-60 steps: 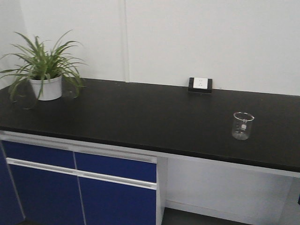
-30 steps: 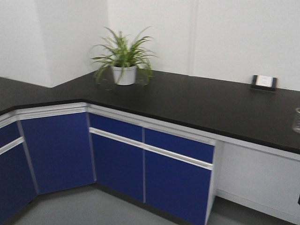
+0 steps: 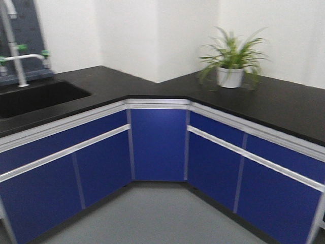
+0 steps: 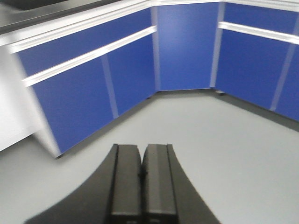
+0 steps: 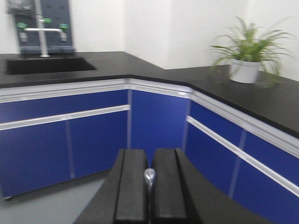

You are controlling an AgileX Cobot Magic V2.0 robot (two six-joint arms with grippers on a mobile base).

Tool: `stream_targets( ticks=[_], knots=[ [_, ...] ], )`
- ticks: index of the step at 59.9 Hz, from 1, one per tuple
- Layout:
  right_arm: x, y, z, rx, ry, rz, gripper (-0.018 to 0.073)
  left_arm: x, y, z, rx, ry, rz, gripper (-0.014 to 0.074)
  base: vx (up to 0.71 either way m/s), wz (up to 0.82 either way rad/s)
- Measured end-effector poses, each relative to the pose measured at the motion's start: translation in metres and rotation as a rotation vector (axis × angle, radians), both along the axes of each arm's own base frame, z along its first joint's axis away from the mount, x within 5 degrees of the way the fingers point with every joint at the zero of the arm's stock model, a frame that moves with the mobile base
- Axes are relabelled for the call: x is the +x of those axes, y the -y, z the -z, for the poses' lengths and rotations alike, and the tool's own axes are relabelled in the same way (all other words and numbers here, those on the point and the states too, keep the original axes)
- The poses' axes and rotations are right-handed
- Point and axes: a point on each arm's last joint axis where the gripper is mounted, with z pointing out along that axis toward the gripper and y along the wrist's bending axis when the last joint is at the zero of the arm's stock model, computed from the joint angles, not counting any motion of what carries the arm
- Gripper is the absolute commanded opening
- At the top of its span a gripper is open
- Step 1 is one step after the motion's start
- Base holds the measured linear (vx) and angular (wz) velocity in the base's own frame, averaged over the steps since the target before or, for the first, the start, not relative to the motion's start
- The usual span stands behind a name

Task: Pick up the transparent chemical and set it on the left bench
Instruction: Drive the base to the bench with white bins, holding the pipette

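The transparent chemical's glass beaker is out of view in every frame. My right gripper [image 5: 149, 151] is shut with nothing in it. It hangs in front of the blue cabinets, above counter height. My left gripper [image 4: 141, 147] is shut with nothing in it, high over the grey floor. The left bench [image 3: 109, 81] is a matte black countertop meeting the right-hand counter at a corner. It appears again in the right wrist view as the same black left bench [image 5: 117, 63].
A black sink [image 3: 35, 96] with a white tap [image 3: 18, 61] is set into the left counter. A potted plant [image 3: 231, 66] stands on the right counter. Blue cabinet doors [image 3: 157, 142] run under both counters, with grey floor [image 3: 152, 213] before them.
The view has swung left along the counter. The beaker slid off the right edge, the plant moved from left to right, and the corner and sink came into sight.
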Motion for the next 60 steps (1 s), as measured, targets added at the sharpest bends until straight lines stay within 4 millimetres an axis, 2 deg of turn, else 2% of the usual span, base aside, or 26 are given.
stream_targets(
  ticks=[33,60],
  knots=[
    [0.0,0.0,0.0,0.0,0.0,0.0,-0.0004,0.0,0.0,0.0,0.0,0.0,0.0,-0.0003,-0.09,0.73],
    [0.0,0.0,0.0,0.0,0.0,0.0,-0.0004,0.0,0.0,0.0,0.0,0.0,0.0,-0.0003,0.1,0.53]
  ],
)
